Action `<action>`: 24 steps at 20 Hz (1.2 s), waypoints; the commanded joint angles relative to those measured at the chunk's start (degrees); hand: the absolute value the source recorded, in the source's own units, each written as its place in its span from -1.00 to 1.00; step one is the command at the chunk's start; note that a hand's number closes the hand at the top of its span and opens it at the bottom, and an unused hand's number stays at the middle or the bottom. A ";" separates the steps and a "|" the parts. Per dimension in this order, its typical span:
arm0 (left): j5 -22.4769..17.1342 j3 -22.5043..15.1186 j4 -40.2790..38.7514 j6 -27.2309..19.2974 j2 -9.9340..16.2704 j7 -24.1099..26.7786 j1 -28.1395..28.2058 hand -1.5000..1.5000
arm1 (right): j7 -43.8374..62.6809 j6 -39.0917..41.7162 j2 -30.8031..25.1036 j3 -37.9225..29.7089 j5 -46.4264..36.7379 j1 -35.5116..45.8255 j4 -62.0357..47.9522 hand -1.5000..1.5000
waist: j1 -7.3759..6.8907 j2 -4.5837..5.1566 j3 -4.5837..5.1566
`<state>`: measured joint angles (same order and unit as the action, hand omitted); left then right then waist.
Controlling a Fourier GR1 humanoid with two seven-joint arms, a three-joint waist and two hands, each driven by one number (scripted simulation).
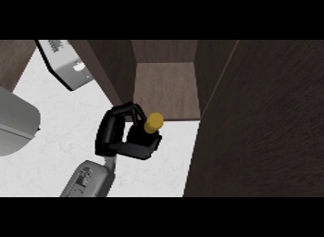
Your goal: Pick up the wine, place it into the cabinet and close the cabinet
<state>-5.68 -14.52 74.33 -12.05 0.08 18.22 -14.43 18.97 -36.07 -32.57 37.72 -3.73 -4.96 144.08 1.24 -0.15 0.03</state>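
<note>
The wine bottle (153, 123) shows its gold cap and a bit of dark neck, standing upright over the white counter (48, 157). My left hand (110, 136) is shut on it, fingers curling round the far side and thumb on the near side, hiding the body. The bottle is just in front of the open cabinet (165, 88), near the front edge of its brown shelf. The cabinet's dark door (267, 120) stands open at the right and fills that side of the view. My right hand is not in view.
A large grey rounded appliance (8, 122) sits at the left edge. A grey flat device (65, 65) lies at the back left beside the cabinet's side wall (113, 69). White counter lies between them and my forearm (90, 180).
</note>
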 commanded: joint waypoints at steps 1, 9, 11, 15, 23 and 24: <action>-1.66 -1.59 -7.03 -3.11 -0.08 1.52 -5.83 1.00 | 5.80 0.08 0.99 1.52 -1.26 0.85 9.79 -1.00 | 0.05 0.16 0.08; -4.50 -2.39 -13.64 -5.70 -0.08 0.60 -13.46 1.00 | 2.69 0.94 -1.12 0.70 0.37 -3.77 11.31 -1.00 | 0.44 0.06 0.02; -6.62 2.12 -19.79 -1.27 -0.08 3.88 -16.60 1.00 | 0.41 1.21 -1.74 -1.19 2.46 -5.39 12.39 -1.00 | 1.10 0.24 0.00; -9.75 0.49 -24.03 -3.01 -0.08 5.13 -20.72 1.00 | 0.32 1.38 -1.46 1.41 0.13 -6.19 10.69 -1.00 | 0.74 0.20 0.03; -14.45 0.08 -31.33 -4.92 -0.08 4.95 -27.44 1.00 | -3.72 3.64 -2.69 -3.53 6.04 -9.05 11.53 -1.00 | 0.79 0.14 -0.08; -16.59 -1.12 -37.29 -8.27 -0.08 7.29 -31.06 1.00 | -4.79 3.22 0.08 0.10 4.32 -6.56 8.73 -1.00 | 2.65 0.65 0.00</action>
<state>-19.64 -15.19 43.01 -18.03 0.01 23.74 -41.51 12.88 -33.38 -32.82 36.21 -1.96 -8.58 143.78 2.81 0.25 0.03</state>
